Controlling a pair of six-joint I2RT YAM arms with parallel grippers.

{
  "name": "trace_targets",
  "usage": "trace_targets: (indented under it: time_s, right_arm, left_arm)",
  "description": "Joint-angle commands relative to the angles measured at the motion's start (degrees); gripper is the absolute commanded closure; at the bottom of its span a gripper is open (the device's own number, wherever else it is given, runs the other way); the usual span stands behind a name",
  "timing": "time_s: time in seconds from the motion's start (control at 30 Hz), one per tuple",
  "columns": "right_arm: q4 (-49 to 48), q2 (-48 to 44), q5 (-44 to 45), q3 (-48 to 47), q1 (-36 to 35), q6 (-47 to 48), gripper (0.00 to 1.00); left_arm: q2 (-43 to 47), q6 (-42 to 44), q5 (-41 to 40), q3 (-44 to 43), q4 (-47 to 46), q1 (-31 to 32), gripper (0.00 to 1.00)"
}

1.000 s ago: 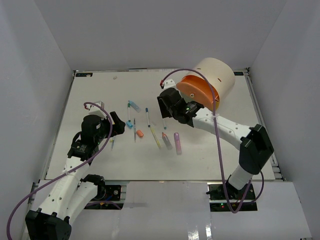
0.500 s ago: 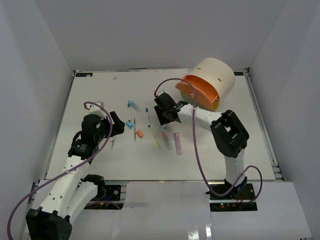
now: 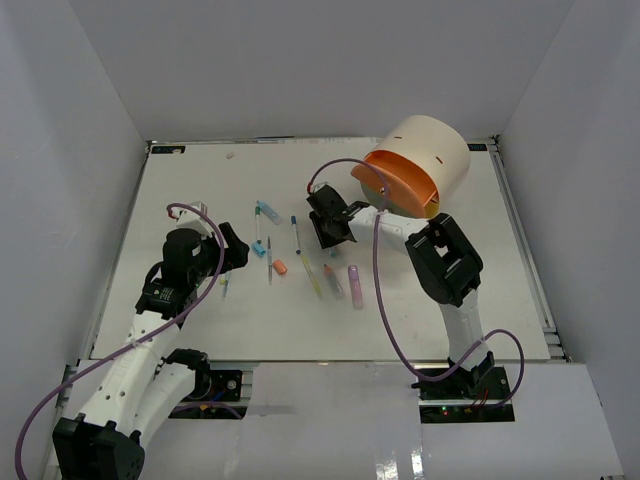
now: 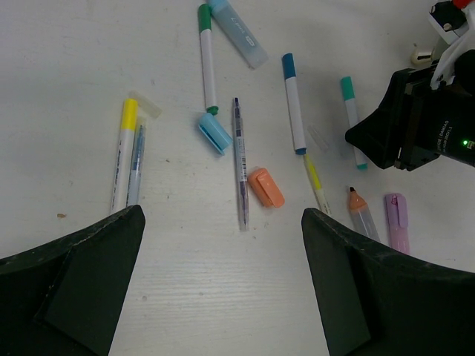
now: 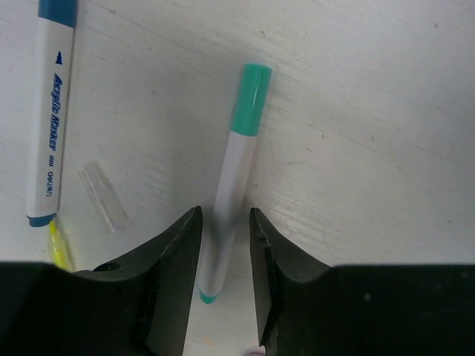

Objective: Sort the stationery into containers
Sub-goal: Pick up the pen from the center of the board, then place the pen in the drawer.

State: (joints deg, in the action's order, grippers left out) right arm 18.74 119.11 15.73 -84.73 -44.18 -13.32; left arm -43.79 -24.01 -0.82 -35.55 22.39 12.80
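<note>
Lying on its side at far right of white tabletop [image 3: 200, 320], large cream cylinder [image 3: 435, 145] with orange drawer face [image 3: 392, 185], contents hidden, right pincer [image 5: 225, 216] parted astride teal-capped white marker [image 5: 241, 141] lying flat, left pincer [image 4: 223, 215] released wide, empty

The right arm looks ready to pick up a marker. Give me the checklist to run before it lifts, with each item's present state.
1. Teal-capped marker lies between the fingers of the right gripper: ok.
2. Jaws firmly on the marker: not ok; a strip of table shows between it and one finger.
3. Clear cap and blue-capped marker lie outside the fingers: ok.
4. Left gripper is open, empty and apart from the right arm: ok.
5. Orange drawer of the cream cylinder is open enough to take the marker: cannot tell.
</note>
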Motion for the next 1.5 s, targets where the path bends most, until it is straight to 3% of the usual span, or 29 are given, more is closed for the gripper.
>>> trace_targets:
  time_s: [0.0, 0.2, 0.33, 0.6, 0.8, 0.93, 1.13, 1.47]
  right_arm:
    - [-1.1, 1.0, -0.3, -2.1, 0.7, -0.3, 0.62]
    - [-0.8, 0.4, 0.3, -3.2, 1.0, 1.8, 0.84]
    - [2.2, -1.9, -1.1, -6.8, 0.9, 4.0, 0.92]
    - [5.6, -16.4, -3.4, -10.8, -0.7, 13.9, 0.92]
    - [6.7, -26.5, 3.2, -11.1, 1.3, 30.2, 0.92]
    - [6.5, -31.8, 2.9, -10.1, 5.1, 37.1, 0.92]
    - [6.7, -35.1, -1.7, -7.8, 12.0, 42.6, 0.92]
    - [6.3, -33.7, -3.0, -4.9, 16.1, 44.2, 0.90]
  left_arm:
    - [0.0, 0.0, 0.6, 0.0, 0.0, -0.4, 0.02]
    - [-0.2, 0.0, 0.6, 0.0, -0.1, -0.5, 0.02]
    - [-0.4, 0.1, 0.7, 0.0, 0.0, -0.5, 0.02]
    - [-0.7, 0.1, 0.7, -0.1, -0.1, -0.6, 0.02]
    - [-0.3, 0.0, 0.7, 0.0, -0.1, -0.7, 0.02]
    - [-0.1, 0.2, 2.8, 0.0, -0.1, -0.6, 0.02]
    - [0.2, 0.3, 3.0, 0.0, -0.1, -0.7, 0.02]
    - [0.5, 0.3, 3.2, 0.1, -0.1, -0.7, 0.02]
